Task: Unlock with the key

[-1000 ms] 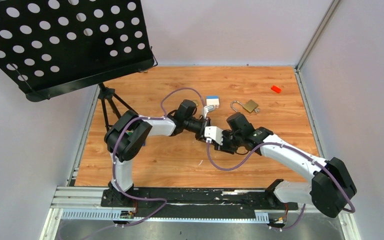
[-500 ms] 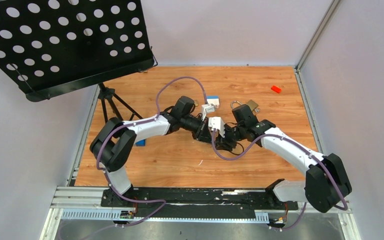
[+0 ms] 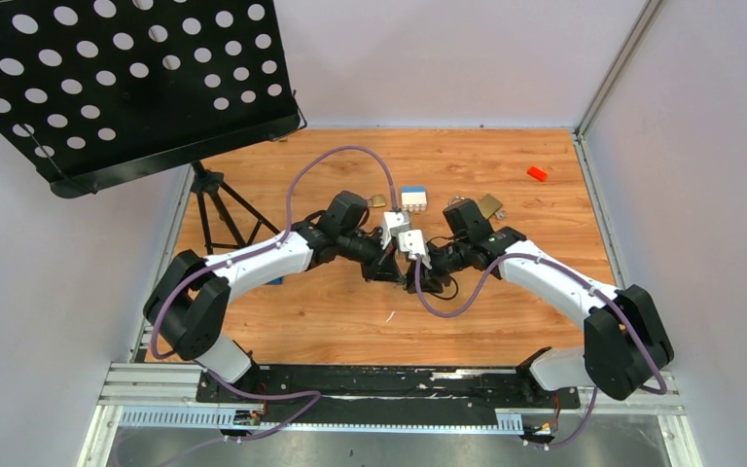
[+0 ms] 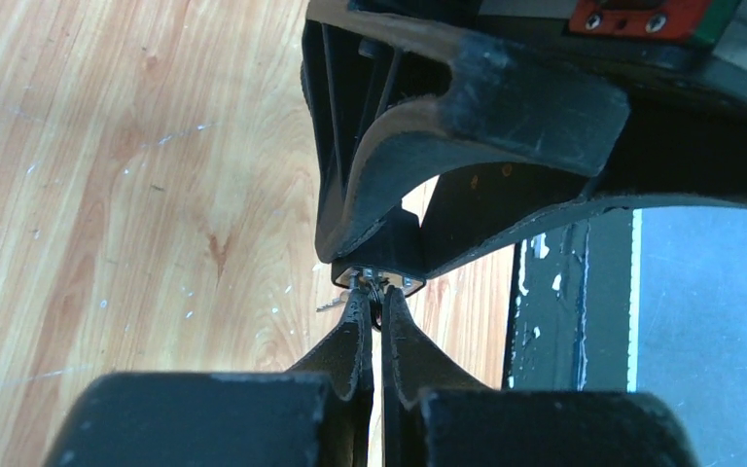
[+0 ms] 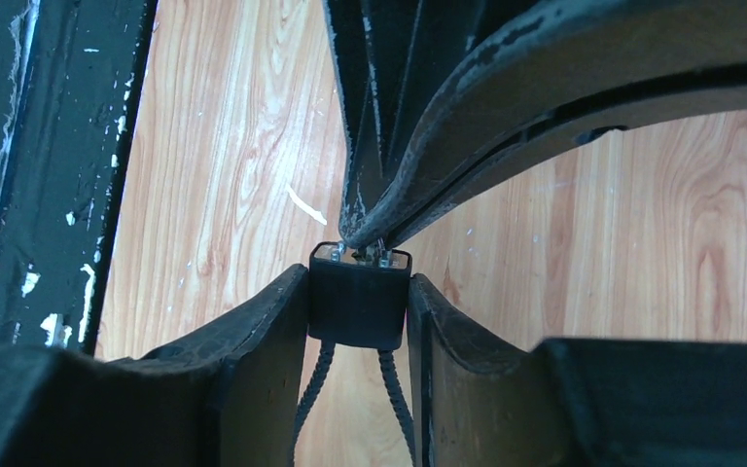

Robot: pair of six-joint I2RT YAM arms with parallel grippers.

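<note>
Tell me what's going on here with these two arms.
The right gripper is clamped on a small black lock block with cable loops. The left gripper pinches a thin metal piece, apparently the key, against the block's face. Whether it has turned cannot be seen. A brass padlock lies apart, beyond them.

Bright, even light in the top view, only soft, faint shadows on the wooden table [image 3: 331, 331], wrist views sharp at the black block [image 5: 360, 311] and the wood grain, left gripper [image 4: 374, 302] and right gripper [image 5: 360, 282] dark, their near bodies blurred up close
</note>
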